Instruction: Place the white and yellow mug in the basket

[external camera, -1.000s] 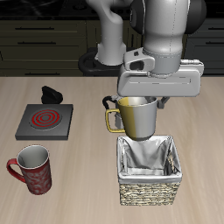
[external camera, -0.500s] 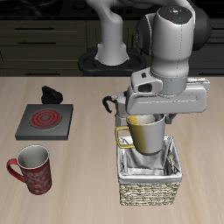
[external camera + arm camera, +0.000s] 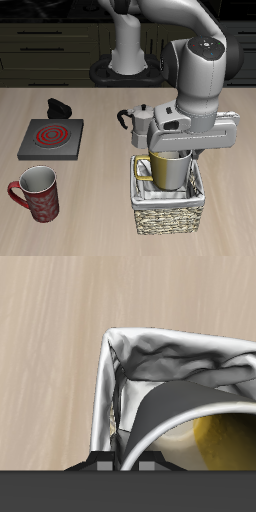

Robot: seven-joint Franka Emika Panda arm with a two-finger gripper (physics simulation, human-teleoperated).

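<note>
— So where's the white and yellow mug (image 3: 171, 169) right now?

— Inside the basket (image 3: 169, 214), upright, handle toward the red patterned mug's side, rim above the wicker. The gripper (image 3: 183, 150) holds it from above, probably by the rim, so it can go straight down between the cloth walls without tipping.

— Jaws clamped on it?

— I'd judge so, since the mug hangs right under the hand, and the wrist view shows a fingertip on each side of the mug's rim (image 3: 190, 426). Whether its base touches the bottom, I cannot tell.

— And around it?

— Pale wooden table (image 3: 90, 225). A moka pot (image 3: 140, 118) stands just behind the basket, a small hotplate (image 3: 51, 138) and a dark object (image 3: 58, 106) farther off, the red patterned mug (image 3: 36, 193) near the front edge. Dark cabinets behind.
</note>
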